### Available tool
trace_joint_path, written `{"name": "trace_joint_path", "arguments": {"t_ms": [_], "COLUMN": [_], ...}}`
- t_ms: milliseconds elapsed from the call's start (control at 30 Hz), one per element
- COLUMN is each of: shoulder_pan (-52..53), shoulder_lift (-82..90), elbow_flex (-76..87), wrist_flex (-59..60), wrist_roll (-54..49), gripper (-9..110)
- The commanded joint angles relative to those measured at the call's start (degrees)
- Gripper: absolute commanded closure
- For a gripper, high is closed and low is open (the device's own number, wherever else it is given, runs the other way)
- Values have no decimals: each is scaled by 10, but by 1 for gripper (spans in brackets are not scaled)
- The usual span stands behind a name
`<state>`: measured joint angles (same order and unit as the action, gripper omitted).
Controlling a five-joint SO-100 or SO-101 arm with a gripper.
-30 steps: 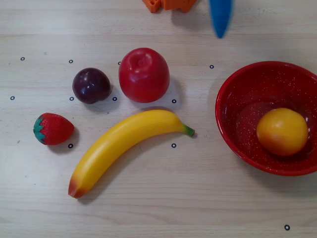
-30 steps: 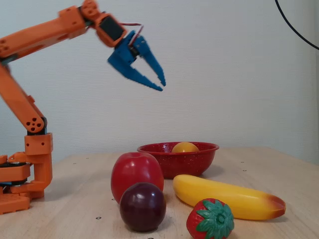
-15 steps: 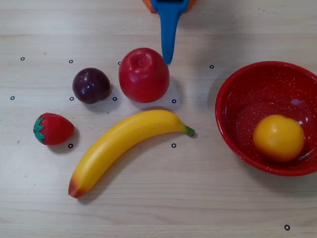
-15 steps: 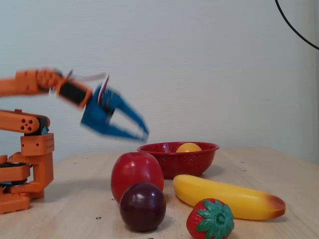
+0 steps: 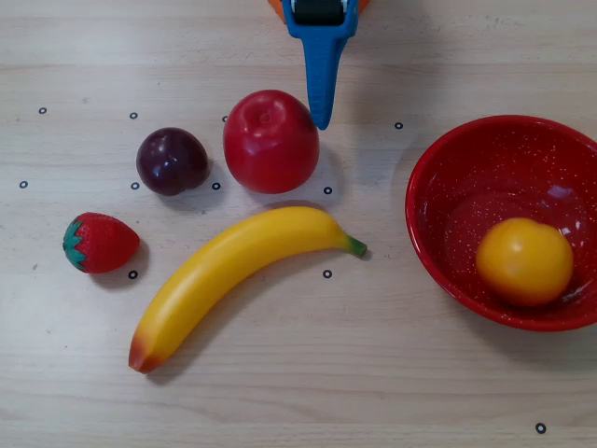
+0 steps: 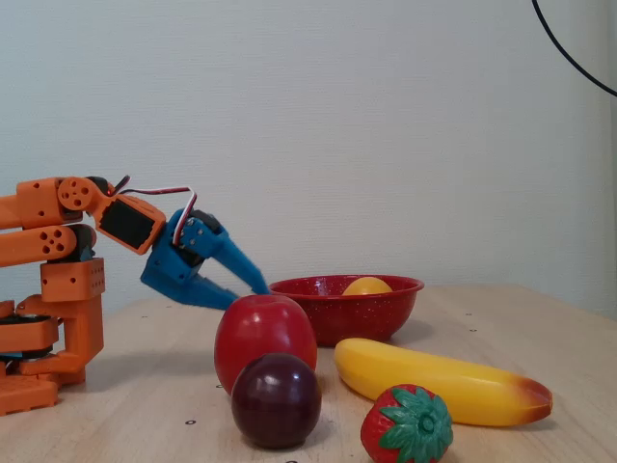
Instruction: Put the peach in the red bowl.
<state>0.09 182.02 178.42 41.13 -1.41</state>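
Five toy fruits and one dish are laid out on the wooden table [image 5: 280,373], and the job looks finished from where I stand. The red bowl [image 5: 448,159], the biggest thing here, sits at the right of the overhead view with the peach [image 5: 524,261] resting inside it, low against the near wall, probably where it rolled to a stop. The banana [image 5: 233,275] lies curved across the middle, well apart from the bowl. The red apple [image 5: 270,142] stands just above it, with the dark plum [image 5: 173,161] beside it and the strawberry [image 5: 100,242] furthest left; none of these needed moving. The gripper [image 6: 249,285] hangs clear of the table near the apple, empty, its blue fingers [image 5: 322,93] standing apart, so I judge the arm is only pulling home
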Motion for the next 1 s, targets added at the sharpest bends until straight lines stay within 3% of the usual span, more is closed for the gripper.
{"name": "trace_joint_path", "arguments": {"t_ms": [0, 67, 967], "shoulder_pan": [4, -4, 1], "shoulder_lift": [15, 31, 31], "elbow_flex": [3, 3, 3], "wrist_flex": [46, 87, 95], "wrist_roll": [-30, -46, -55], "gripper": [101, 101, 101]}}
